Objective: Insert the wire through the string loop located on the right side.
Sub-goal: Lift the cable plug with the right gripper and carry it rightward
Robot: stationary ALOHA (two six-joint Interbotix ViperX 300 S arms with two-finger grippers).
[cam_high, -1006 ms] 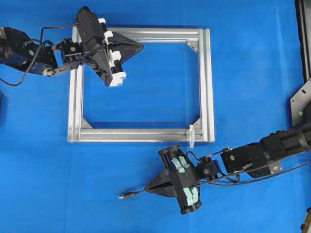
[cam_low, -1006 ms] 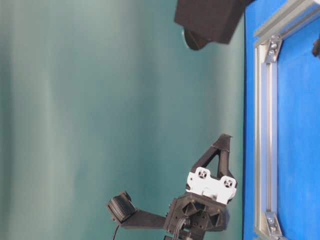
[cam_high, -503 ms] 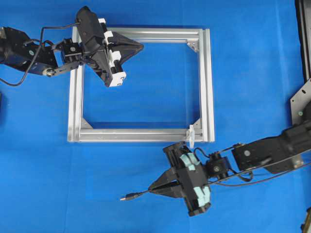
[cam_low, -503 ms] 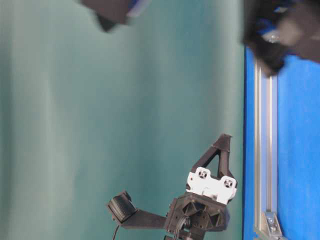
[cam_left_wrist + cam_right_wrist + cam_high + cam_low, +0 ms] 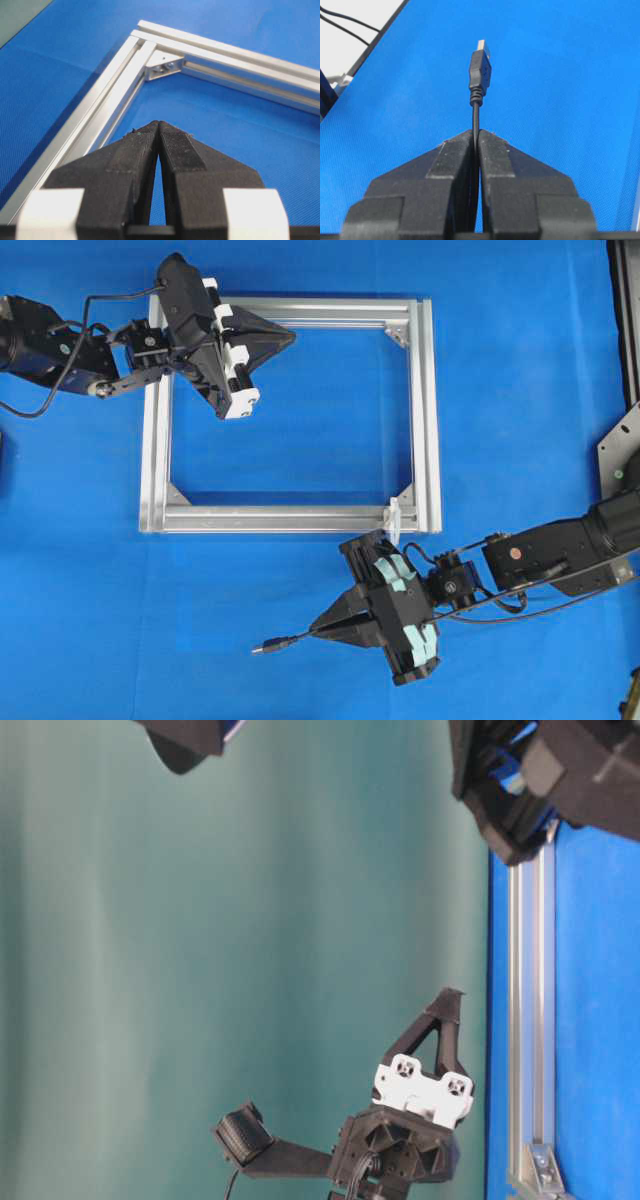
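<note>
Right pincer [image 5: 322, 623] is pinching wire [image 5: 476, 117] just behind the plug for aiming at loop [image 5: 394, 519]; left pincer [image 5: 159, 125] is idling closed, empty.

Both arms are matte black. The left arm [image 5: 55, 350] carries loose black cables looping along its links and small green dots on its joints. Its gripper [image 5: 285, 337] has black triangular fingers [image 5: 145, 150] with ribbed pads, and white blocks [image 5: 238, 365] with screw holes at their base. The right arm [image 5: 560, 550] is a thick black tube with a red dot at its 9 o'clock end and thin black cables trailing beneath. Its gripper [image 5: 318, 627] has the same wedge-shaped black fingers [image 5: 452, 160], with pale teal tape patches [image 5: 400, 605] across the body.
</note>
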